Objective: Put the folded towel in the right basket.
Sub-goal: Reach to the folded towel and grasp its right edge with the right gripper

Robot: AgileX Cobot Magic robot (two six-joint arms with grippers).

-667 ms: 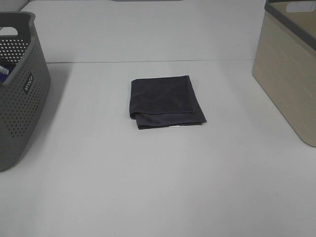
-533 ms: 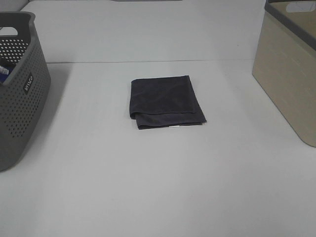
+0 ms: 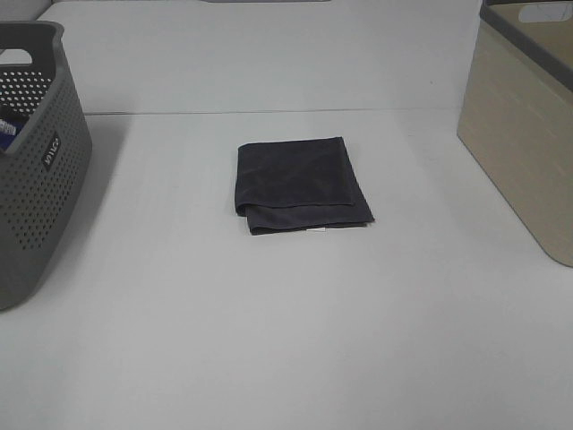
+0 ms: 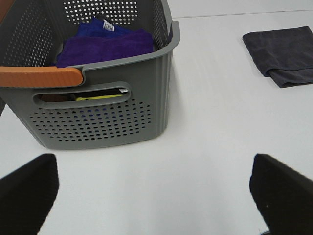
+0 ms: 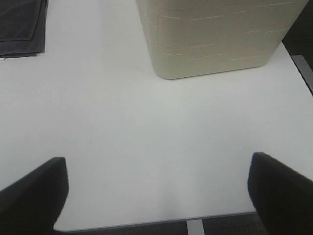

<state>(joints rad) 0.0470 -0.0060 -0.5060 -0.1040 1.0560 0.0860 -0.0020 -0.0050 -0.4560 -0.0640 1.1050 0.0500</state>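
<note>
White table (image 3: 286, 340) bears folded towel (image 3: 300, 184) between left basket (image 3: 40, 188) and right basket (image 3: 524, 143); both jaws apart

We see open surface (image 3: 286, 340) on every side of the folded towel (image 3: 300, 184), so there is room to come down from above or in from the near side. The grey basket (image 3: 36, 179) blocks the left edge and the tall beige basket (image 3: 524, 134) walls the right. Both stand well apart from the towel.

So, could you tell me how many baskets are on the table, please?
2: a grey perforated basket on the left of the table and a beige basket on the right, both partly out of frame.
</note>
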